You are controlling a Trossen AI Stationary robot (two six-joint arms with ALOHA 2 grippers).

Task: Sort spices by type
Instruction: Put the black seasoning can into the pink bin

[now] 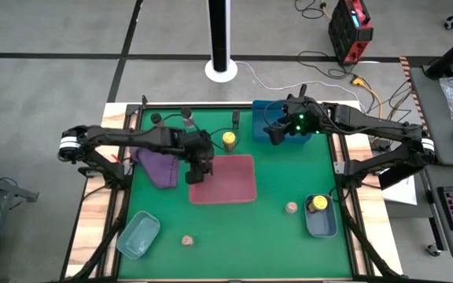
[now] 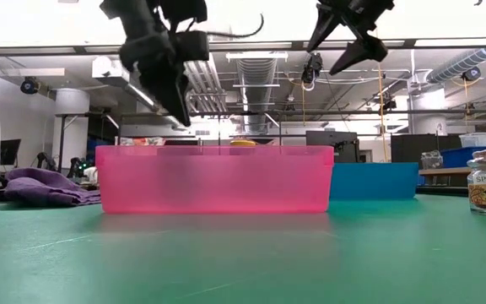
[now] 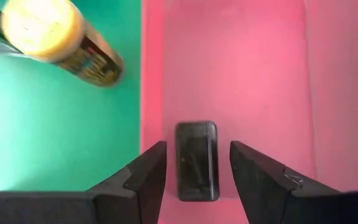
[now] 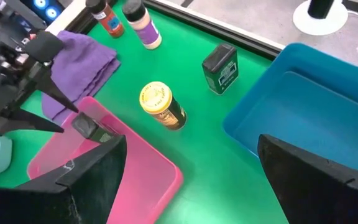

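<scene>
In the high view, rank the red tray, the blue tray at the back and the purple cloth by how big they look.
1. Red tray, largest.
2. Blue tray, though the right arm hides part of it, so second place is unsure.
3. Purple cloth, close to the blue tray in size.

A green table [image 1: 274,236] carries a pink tray [image 1: 223,179] under the left gripper [image 1: 198,174], plus purple cloth [image 1: 159,166], blue tray [image 1: 278,119] and jars.

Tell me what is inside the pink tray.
One black square tin lies on the floor of the pink tray, between the left pincer's parted fingers. The fingers cover the tray floor beneath them; nothing else shows inside.
</scene>
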